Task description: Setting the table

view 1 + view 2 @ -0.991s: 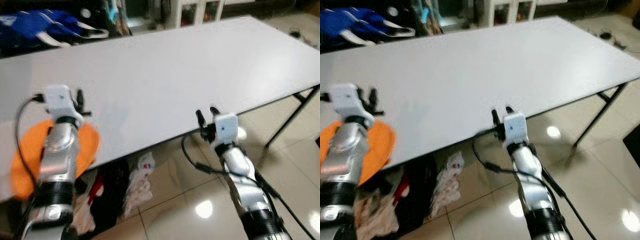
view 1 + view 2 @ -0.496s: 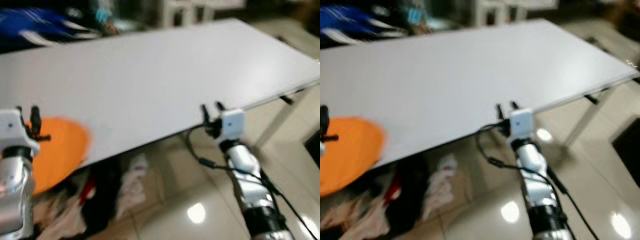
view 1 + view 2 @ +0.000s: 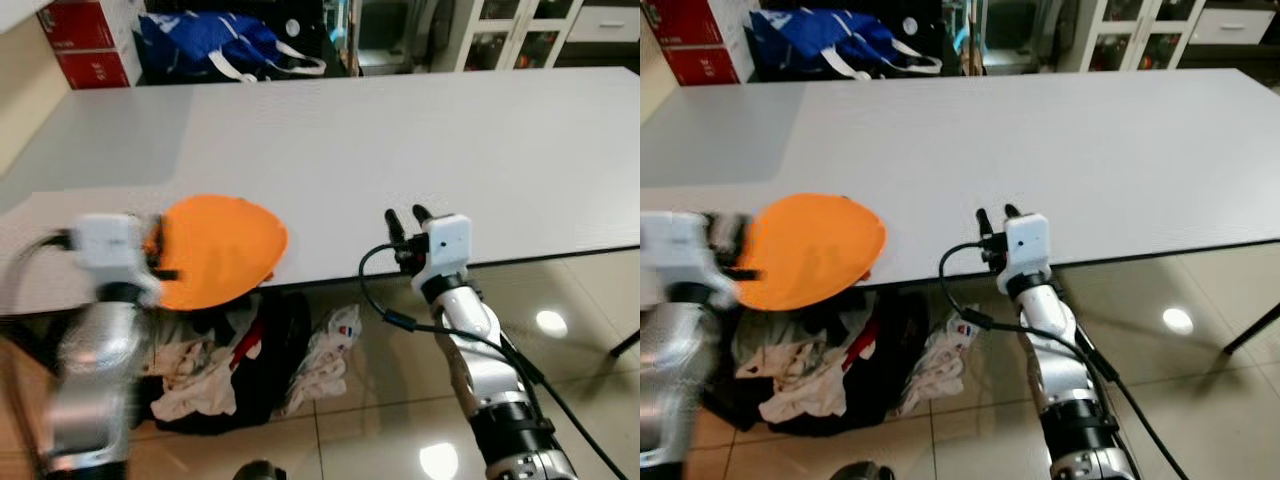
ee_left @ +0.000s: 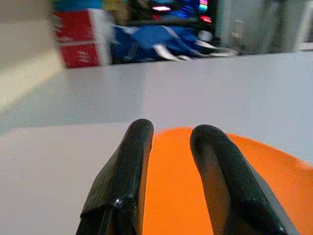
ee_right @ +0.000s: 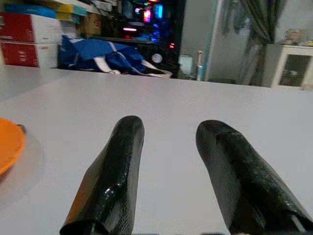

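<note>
An orange plate [image 3: 220, 248] lies on the white table [image 3: 450, 140] at its near edge, its front part hanging over the edge. My left gripper [image 3: 152, 258], blurred, is at the plate's left rim. In the left wrist view its two black fingers [image 4: 129, 171] stand a little apart over the plate [image 4: 171, 196], open with nothing between them. My right gripper [image 3: 405, 216] is open at the table's near edge, to the right of the plate and apart from it. In the right wrist view the plate's rim [image 5: 10, 142] shows off to one side.
A blue bag [image 3: 215, 45] and red boxes [image 3: 95, 40] sit behind the table's far edge. A heap of clothes and bags [image 3: 235, 365] lies on the tiled floor under the table. White cabinets [image 3: 520, 35] stand at the back right.
The camera has swung, so the whole picture has shifted. My left arm no longer covers the plate; its gripper now sits at the plate's left rim. The right gripper stays by the table edge.
</note>
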Available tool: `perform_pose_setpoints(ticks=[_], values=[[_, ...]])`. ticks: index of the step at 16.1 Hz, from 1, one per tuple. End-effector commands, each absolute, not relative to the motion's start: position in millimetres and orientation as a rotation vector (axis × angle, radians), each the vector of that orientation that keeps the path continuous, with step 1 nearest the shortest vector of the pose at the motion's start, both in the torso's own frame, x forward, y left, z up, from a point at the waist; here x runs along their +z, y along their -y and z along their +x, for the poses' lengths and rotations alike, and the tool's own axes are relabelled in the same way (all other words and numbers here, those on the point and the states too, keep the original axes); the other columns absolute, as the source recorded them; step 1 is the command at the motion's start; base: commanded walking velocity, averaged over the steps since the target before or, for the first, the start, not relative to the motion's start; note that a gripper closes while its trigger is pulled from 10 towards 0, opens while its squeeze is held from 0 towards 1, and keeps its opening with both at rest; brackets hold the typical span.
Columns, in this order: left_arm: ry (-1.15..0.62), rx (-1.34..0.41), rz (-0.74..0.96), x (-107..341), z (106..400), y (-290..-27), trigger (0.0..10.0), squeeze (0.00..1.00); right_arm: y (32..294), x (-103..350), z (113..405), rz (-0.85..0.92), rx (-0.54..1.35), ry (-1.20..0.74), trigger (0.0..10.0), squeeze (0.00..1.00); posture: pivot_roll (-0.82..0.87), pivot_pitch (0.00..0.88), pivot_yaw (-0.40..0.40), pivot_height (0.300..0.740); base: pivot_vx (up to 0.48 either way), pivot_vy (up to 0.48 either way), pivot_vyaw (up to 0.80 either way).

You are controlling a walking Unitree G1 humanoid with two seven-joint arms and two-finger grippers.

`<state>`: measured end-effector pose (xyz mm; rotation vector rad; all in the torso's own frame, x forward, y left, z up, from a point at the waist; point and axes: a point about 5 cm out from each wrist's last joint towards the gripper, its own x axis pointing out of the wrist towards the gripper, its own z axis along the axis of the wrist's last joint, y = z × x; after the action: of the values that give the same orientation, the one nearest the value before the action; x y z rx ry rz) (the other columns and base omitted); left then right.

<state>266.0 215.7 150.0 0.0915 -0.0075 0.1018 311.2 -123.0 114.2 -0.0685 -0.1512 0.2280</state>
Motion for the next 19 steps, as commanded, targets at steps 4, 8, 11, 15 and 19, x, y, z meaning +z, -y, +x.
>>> perform_pose_setpoints(ticks=[4, 8, 11, 15, 19], values=[[-0.066, 0.064, 0.029, 129.0, 264.9, -193.5, 10.0, 0.00, 130.3, 108.9, 306.9, -0.078, 0.230, 0.123, 10.0, 0.00, -0.07, 0.000, 0.041, 0.740, 0.000, 0.000, 0.18], [-0.038, 0.081, 0.188, 89.3, 247.1, -210.1, 10.0, 0.00, 136.1, 102.1, 298.6, -0.106, 0.195, 0.161, 10.0, 0.00, -0.08, 0.000, 0.041, 0.740, 0.000, 0.000, 0.68], [0.074, 0.117, 0.287, 114.8, 250.8, -222.4, 10.0, 0.00, 156.1, 74.9, 284.0, -0.151, 0.126, 0.089, 10.0, 0.00, -0.07, 0.000, 0.036, 0.740, 0.000, 0.000, 0.14], [0.079, 0.095, 0.189, 119.8, 263.8, -215.7, 10.0, 0.00, 149.9, 68.5, 283.5, -0.149, 0.146, 0.064, 10.0, 0.00, -0.06, 0.000, 0.039, 0.740, 0.000, 0.000, 0.20], [0.034, 0.059, 0.131, 116.6, 270.5, -198.6, 10.0, 0.00, 145.1, 69.5, 289.7, -0.103, 0.139, 0.066, 10.0, 0.00, -0.07, 0.000, 0.047, 0.740, 0.000, 0.000, 0.59]])
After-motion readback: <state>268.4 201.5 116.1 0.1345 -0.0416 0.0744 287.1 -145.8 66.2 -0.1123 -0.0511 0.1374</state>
